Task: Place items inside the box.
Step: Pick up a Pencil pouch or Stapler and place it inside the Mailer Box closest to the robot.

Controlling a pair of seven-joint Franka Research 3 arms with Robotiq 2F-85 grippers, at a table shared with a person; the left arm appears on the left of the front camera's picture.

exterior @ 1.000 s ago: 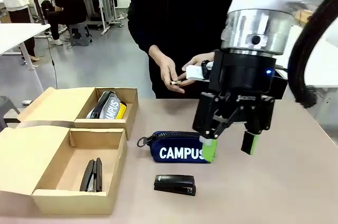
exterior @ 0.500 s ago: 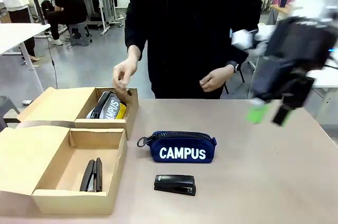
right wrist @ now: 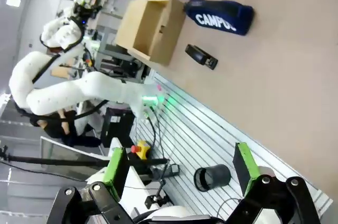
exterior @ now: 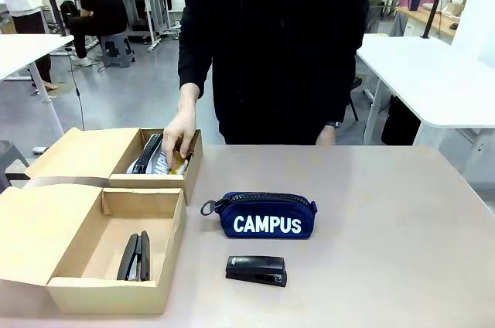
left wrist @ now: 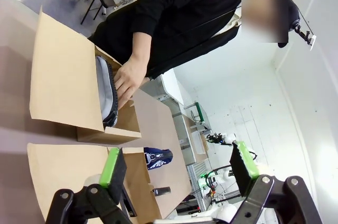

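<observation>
Far beyond the left gripper [left wrist: 177,155], between its fingers, the navy pouch [left wrist: 157,158] is too small for its lettering to be read; the black stapler [left wrist: 161,190] is a mere sliver. Above the picture-left finger, the person's hand [left wrist: 128,78] hides what lies beside the grey pouch [left wrist: 105,89] in the box [left wrist: 58,71].

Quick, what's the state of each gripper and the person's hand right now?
Left gripper: open, jaws wide, empty.
Right gripper: open, empty.
Person's hand: inside the far box; what it holds cannot be told.
</observation>
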